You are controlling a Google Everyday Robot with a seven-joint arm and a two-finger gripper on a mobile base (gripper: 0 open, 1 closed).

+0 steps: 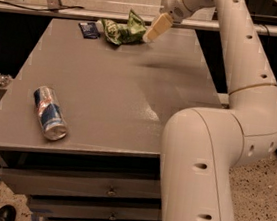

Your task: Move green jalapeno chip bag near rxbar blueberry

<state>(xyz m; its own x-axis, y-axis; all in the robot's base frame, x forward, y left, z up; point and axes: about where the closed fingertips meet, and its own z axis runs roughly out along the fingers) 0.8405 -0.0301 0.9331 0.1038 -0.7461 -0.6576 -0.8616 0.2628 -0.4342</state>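
the chip bag (122, 31) lies just beside the blue bar (89, 29), so the move looks done; the gripper (156, 29) is at the bag's right edge, and it holds nothing.

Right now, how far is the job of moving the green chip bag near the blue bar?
Looks nearly done: the crumpled light-green foil chip bag lies close beside the flat dark-blue bar wrapper. In hand: nothing; the gripper is at the bag's right end. Left: only withdrawing.

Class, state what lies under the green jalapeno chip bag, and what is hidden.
The green jalapeno chip bag lies on the grey table; anything beneath its crumpled foil is hidden. The end effector is at its right edge.
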